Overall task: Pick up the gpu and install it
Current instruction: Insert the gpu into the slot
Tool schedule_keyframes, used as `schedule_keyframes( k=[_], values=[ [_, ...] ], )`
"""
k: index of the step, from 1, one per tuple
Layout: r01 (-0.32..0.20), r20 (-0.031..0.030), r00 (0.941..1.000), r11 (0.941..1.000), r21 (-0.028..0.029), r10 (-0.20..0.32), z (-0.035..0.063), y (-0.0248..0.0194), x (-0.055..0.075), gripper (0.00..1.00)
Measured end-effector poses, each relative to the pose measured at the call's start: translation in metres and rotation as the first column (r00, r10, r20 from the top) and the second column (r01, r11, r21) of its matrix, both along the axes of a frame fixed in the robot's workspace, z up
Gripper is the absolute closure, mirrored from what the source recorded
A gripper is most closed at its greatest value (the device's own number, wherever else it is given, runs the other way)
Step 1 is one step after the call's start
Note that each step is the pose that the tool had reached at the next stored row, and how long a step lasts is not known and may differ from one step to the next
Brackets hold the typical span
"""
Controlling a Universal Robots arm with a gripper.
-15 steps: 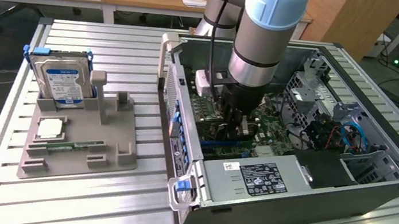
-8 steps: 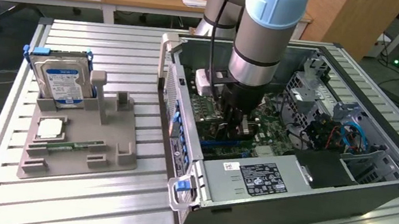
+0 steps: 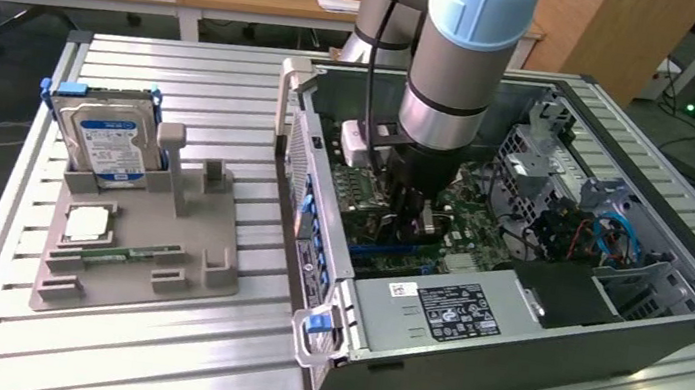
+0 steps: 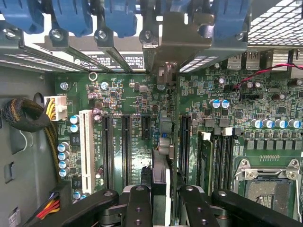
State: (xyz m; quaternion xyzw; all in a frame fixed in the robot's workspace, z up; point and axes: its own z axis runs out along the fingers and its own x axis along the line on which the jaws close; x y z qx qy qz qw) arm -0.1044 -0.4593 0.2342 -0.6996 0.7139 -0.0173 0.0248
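At the exterior view's left, a grey holder (image 3: 133, 290) on the worktop (image 3: 163, 372) carries a hard drive (image 3: 113, 139). Rightward, inside the open computer case (image 3: 322, 182), the gripper (image 3: 416, 214) has its fingers (image 4: 138, 208) clamped on the gpu (image 4: 162, 175), which stands on edge over the motherboard slots (image 4: 125, 146). Installing is in hand; seating likely needs the card's edge lined up with a slot.

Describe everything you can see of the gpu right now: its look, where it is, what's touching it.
The gpu shows edge-on in the wrist view: a thin dark card standing upright over the green motherboard, lined up among the black expansion slots. Its silvery metal bracket sits at the end away from the pincer, beside the blue latches. The pincer is shut on it, black fingers on either side. Whether it is seated in a slot cannot be told.
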Motion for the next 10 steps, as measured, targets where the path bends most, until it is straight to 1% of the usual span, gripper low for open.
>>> schedule_keyframes(
  k=[10],
  values=[
    [0.000,0.0000,1.0000,1.0000,0.0000,0.000,-0.0002,0.0007,-0.0004,0.73]
  ],
)
